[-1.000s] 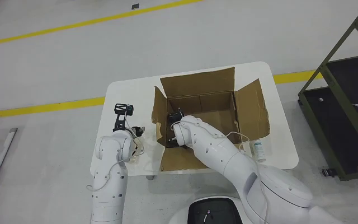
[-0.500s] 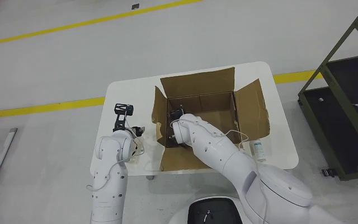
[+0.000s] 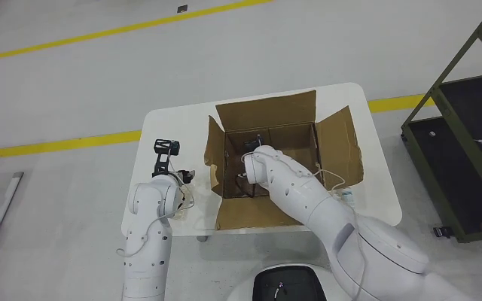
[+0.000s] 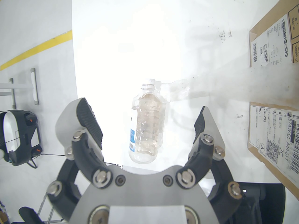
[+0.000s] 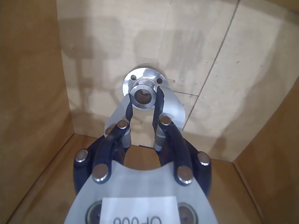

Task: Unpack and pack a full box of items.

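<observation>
Right arm [image 3: 301, 197]: shifted from the left wall of the brown cardboard box [image 3: 337, 147] toward centre. Right gripper [image 5: 142, 104] pinches a shiny round steel flange [image 5: 144, 82] inside, perhaps off the floor; we'd lift straight, clear of walls. Left gripper [image 4: 144, 114] spread above clear plastic bottle [image 4: 146, 131].

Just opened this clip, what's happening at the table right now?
The right end effector is down inside the open cardboard box, shut on the hub of a round metal flange. Whether the flange is off the box floor is unclear. The left end effector hovers open above a clear plastic bottle that lies on the white table beside the box, and it is not touching it.
</observation>
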You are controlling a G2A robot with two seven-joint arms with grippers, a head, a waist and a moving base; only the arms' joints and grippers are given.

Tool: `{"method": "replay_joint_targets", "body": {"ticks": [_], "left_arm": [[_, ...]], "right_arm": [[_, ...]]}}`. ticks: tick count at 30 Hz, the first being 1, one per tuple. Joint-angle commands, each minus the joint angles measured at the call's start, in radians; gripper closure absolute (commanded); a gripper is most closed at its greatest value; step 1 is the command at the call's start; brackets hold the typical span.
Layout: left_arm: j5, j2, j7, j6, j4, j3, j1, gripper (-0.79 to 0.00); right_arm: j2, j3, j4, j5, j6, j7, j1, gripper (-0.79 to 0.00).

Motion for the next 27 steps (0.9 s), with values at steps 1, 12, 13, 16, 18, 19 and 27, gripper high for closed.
{"method": "replay_joint_targets", "body": {"ticks": [1, 12, 13, 16, 18, 19, 27], "left_arm": [[0.0, 0.0, 0.0, 0.0, 0.0, 0.0, 0.0, -0.785], [0.0, 0.0, 0.0, 0.0, 0.0, 0.0, 0.0, -0.785], [0.0, 0.0, 0.0, 0.0, 0.0, 0.0, 0.0, -0.785], [0.0, 0.0, 0.0, 0.0, 0.0, 0.0, 0.0, -0.785], [0.0, 0.0, 0.0, 0.0, 0.0, 0.0, 0.0, -0.785], [0.0, 0.0, 0.0, 0.0, 0.0, 0.0, 0.0, -0.785], [0.0, 0.0, 0.0, 0.0, 0.0, 0.0, 0.0, -0.785]], "right_arm": [[0.007, 0.007, -0.009, -0.003, 0.002, 0.002, -0.002, -0.28], [0.046, 0.032, -0.115, -0.066, 0.027, 0.052, -0.008, -0.357], [0.049, 0.034, -0.124, -0.073, 0.028, 0.057, -0.011, -0.357], [0.056, 0.032, -0.144, -0.101, 0.027, 0.081, -0.02, -0.354], [0.058, 0.026, -0.146, -0.124, 0.034, 0.105, -0.024, -0.357], [0.059, 0.027, -0.15, -0.127, 0.036, 0.109, -0.026, -0.357], [0.059, 0.038, -0.148, -0.138, 0.029, 0.103, -0.048, -0.339]]}}
